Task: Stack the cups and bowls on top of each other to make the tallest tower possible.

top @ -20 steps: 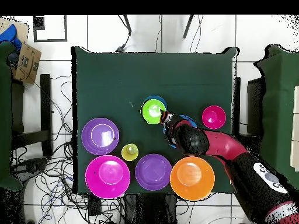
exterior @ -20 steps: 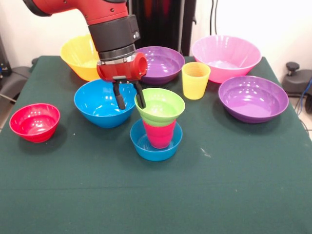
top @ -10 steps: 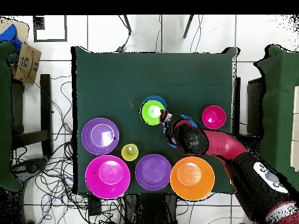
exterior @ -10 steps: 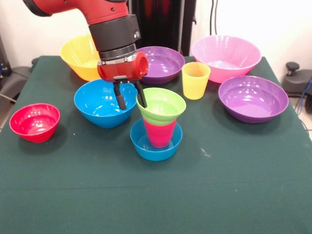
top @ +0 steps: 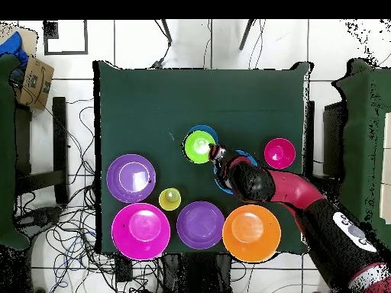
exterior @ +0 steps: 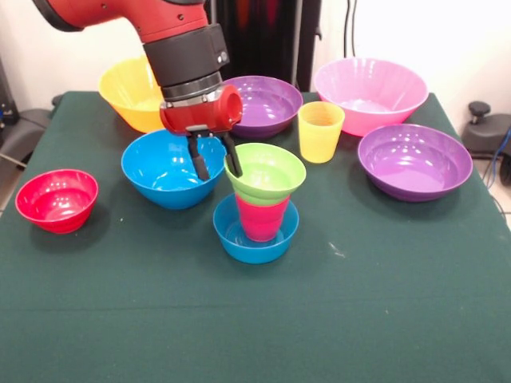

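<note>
The tower [exterior: 257, 209] stands mid tabletop [exterior: 383, 303]: small blue bowl, red cup, lime green bowl [exterior: 265, 172] on top. The gripper [exterior: 215, 161] is open, empty, beside its rim. Next it should probably fetch a wider bowl.

Lime green bowl [exterior: 265, 172] on red cup [exterior: 261, 219], blue base bowl [exterior: 255, 237], dark green table [exterior: 383, 303].
</note>
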